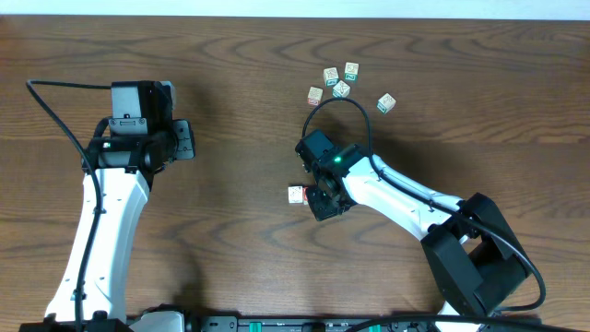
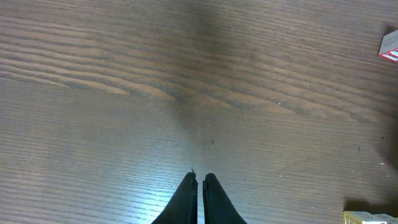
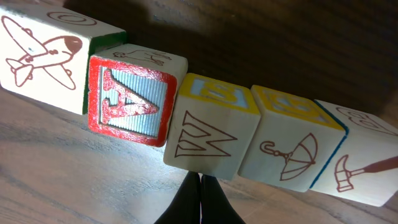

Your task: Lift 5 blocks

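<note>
Several blocks stand face to face in one line across the right wrist view: an airplane block (image 3: 43, 53), a red "A" block (image 3: 127, 102), a "W" block (image 3: 208, 134), an umbrella block (image 3: 292, 146) and a hammer block (image 3: 367, 168). My right gripper (image 3: 200, 179) is shut with nothing between its fingers, and its tips reach the lower edge of the "W" block. From overhead only a white block (image 1: 296, 195) and the edge of a red one show, just left of the right gripper (image 1: 313, 196). Far to the left, my left gripper (image 1: 191, 138) (image 2: 199, 177) is shut and empty over bare wood.
Several more alphabet blocks (image 1: 341, 88) lie loose at the back, beyond the right arm, one (image 1: 386, 102) apart to the right. A red-and-white block corner (image 2: 390, 46) shows at the left wrist view's right edge. A pale yellow object (image 2: 367, 218) sits in its lower right corner.
</note>
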